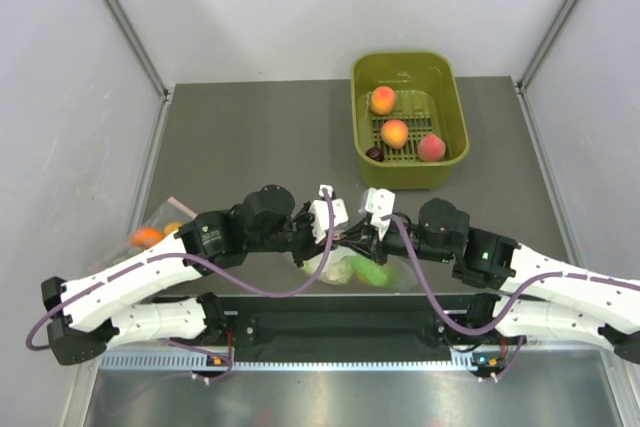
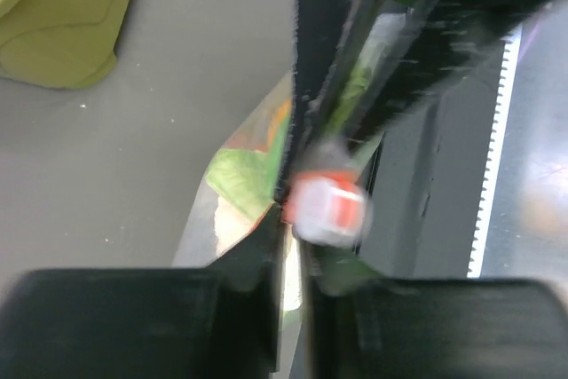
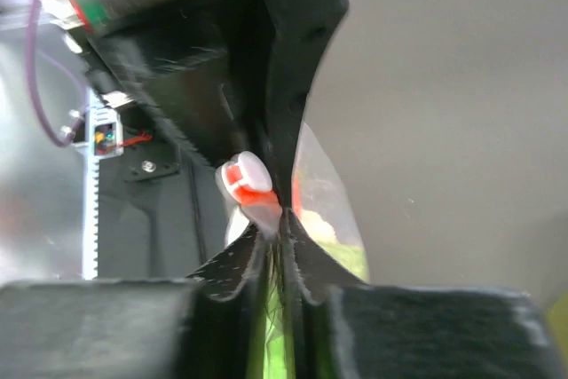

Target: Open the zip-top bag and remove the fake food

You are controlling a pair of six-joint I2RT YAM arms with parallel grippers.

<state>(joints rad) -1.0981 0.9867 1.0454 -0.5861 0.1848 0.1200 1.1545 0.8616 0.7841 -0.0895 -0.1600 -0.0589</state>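
Note:
The zip-top bag (image 1: 345, 265) hangs between both grippers at the table's near edge. White cauliflower (image 1: 335, 269) and a green piece (image 1: 371, 273) of fake food show inside it. My left gripper (image 1: 322, 237) is shut on the bag's top edge. My right gripper (image 1: 360, 243) is shut on it right beside the left one. In the left wrist view the jaws (image 2: 291, 219) pinch the clear plastic (image 2: 238, 185) next to the white and red zip slider (image 2: 327, 208). In the right wrist view the jaws (image 3: 282, 221) pinch the bag (image 3: 327, 197) just below the slider (image 3: 247, 180).
A green basket (image 1: 452, 162) at the back right holds three peaches (image 1: 394, 133) and a dark plum (image 1: 375, 154). A second clear bag (image 1: 155, 232) with a pale pink strip and orange pieces lies at the left edge. The metal rail (image 1: 340, 357) runs along the front.

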